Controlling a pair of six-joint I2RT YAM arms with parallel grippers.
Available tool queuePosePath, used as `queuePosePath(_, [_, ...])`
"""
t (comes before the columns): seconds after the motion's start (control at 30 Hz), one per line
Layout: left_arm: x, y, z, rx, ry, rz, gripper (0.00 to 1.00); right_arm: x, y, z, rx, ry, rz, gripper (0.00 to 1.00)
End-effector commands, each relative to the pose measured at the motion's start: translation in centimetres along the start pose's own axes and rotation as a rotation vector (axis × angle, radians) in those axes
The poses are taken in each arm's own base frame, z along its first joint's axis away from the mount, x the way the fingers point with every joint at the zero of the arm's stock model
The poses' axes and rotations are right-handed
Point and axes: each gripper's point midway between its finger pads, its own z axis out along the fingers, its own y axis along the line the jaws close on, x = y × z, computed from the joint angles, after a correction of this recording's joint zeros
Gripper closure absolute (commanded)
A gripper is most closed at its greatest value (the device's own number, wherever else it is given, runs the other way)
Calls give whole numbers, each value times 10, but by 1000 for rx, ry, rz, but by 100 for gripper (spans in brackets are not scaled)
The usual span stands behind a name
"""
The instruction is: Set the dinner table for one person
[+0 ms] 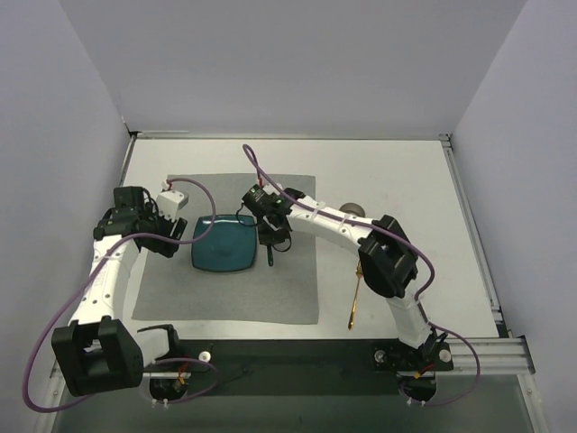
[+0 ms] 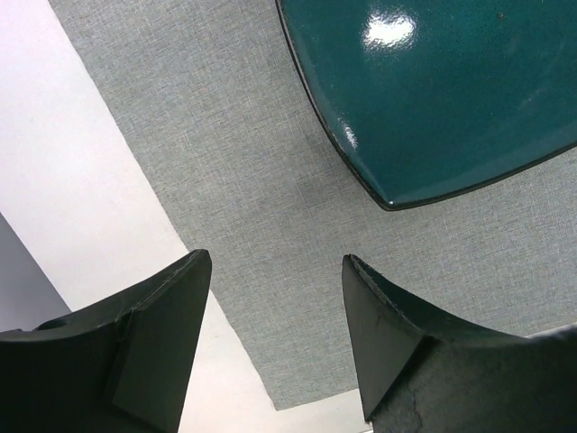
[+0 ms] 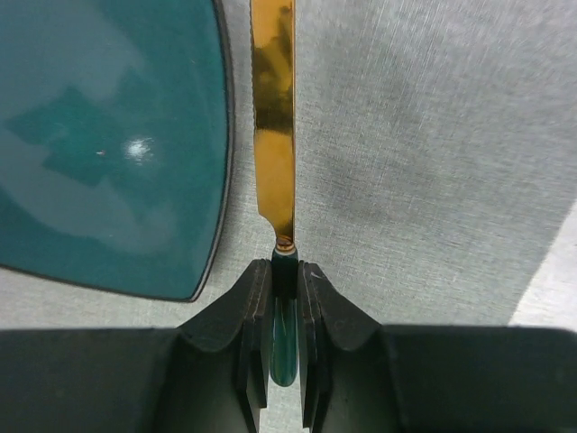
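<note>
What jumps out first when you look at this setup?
A glossy teal plate sits on a grey cloth mat. The right gripper pinches a gold knife by its green handle, just right of the plate. Another gold utensil lies on the white dinner table beyond the mat's right edge.

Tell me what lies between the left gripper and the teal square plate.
Only bare grey cloth mat separates the left gripper from the teal square plate; the left wrist view shows it.

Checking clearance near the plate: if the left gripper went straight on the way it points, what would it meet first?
Likely the grey mat, just short of the teal plate; depth is unclear.
</note>
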Motion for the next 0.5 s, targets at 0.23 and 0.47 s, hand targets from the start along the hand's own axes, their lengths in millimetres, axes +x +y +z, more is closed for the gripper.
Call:
queuePosePath(0.23, [2,-1,7,8,-4,17,30,23,-24,17,130,83,54,100])
queuePosePath(0.47, [1,0,6,3,-6,23,30,33,-30,31,172,116,105,100])
